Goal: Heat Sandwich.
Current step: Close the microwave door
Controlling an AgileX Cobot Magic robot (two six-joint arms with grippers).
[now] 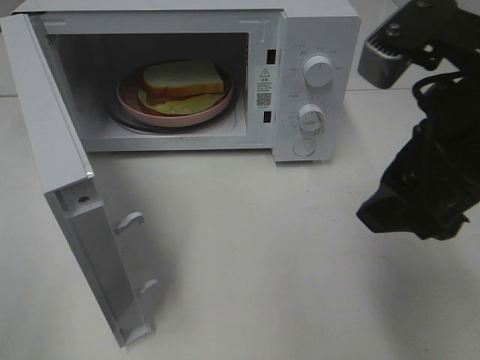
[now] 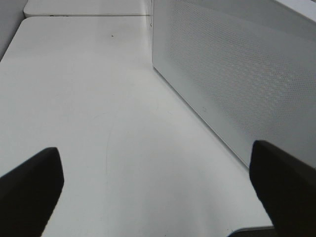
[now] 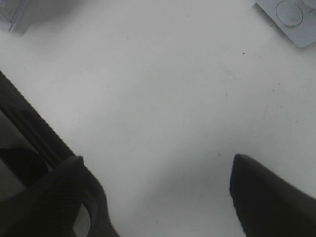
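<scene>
Sandwich (image 1: 182,81) on plate (image 1: 129,103) sits in microwave (image 1: 330,34), door (image 1: 67,202) open, left pincer (image 2: 155,170) & right pincer (image 3: 157,165) both released, empty; next imo: push door shut, then turn timer knob (image 1: 310,116).

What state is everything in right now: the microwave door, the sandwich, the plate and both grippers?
Microwave door: open, swung wide.
Sandwich: on the pink plate, uncovered.
Pink plate: inside the microwave.
Left gripper: open, empty.
Right gripper: open, empty.
</scene>
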